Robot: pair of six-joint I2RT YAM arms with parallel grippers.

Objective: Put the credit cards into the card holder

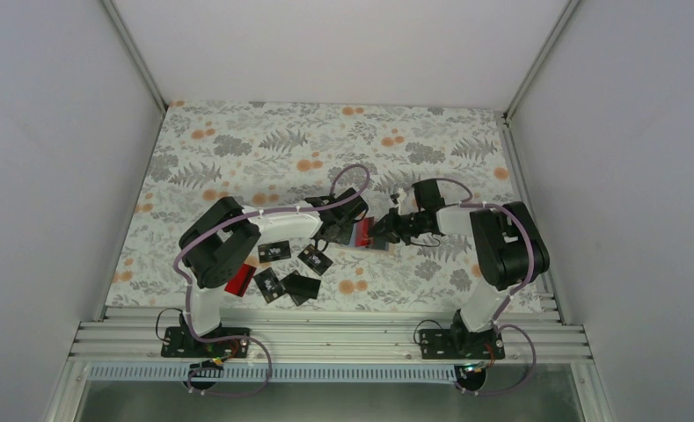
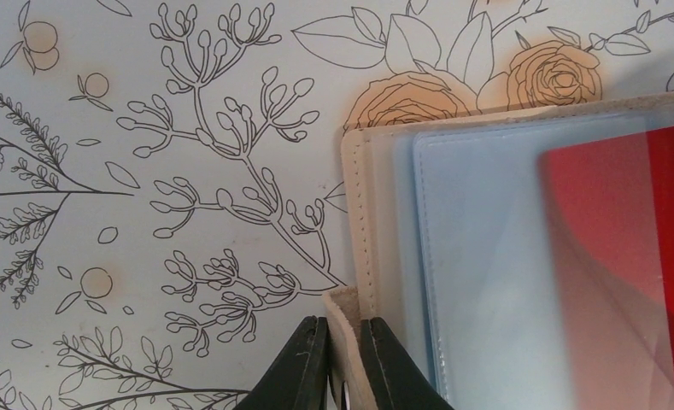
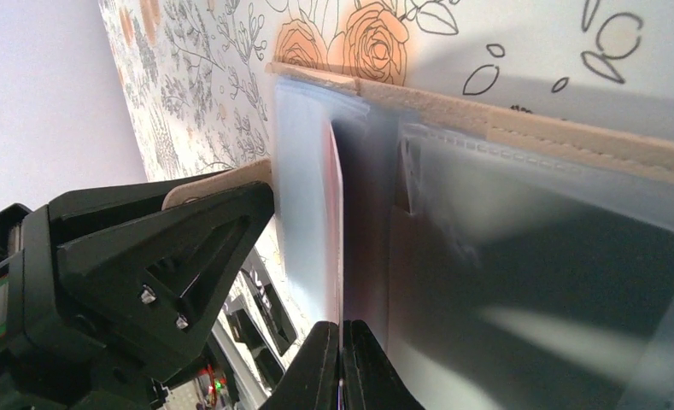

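Observation:
The card holder (image 1: 366,236) lies open in the middle of the table, tan outside and light blue inside (image 2: 478,256). My left gripper (image 2: 343,323) is shut on its tan left flap (image 2: 350,307). My right gripper (image 3: 342,326) is shut on a red credit card (image 3: 337,213), seen edge-on and standing against the holder's clear pockets (image 3: 530,282). That red card (image 2: 632,231) shows partly behind a translucent pocket. From above, the two grippers (image 1: 341,227) (image 1: 385,230) meet at the holder. Several black credit cards (image 1: 277,251) (image 1: 315,259) (image 1: 268,284) and another red one (image 1: 237,280) lie near the left arm.
The floral tablecloth (image 1: 264,149) covers the table. White walls stand on three sides. The left gripper's black body (image 3: 145,256) is close beside the right gripper. A metal rail (image 1: 325,338) with the arm bases runs along the near edge.

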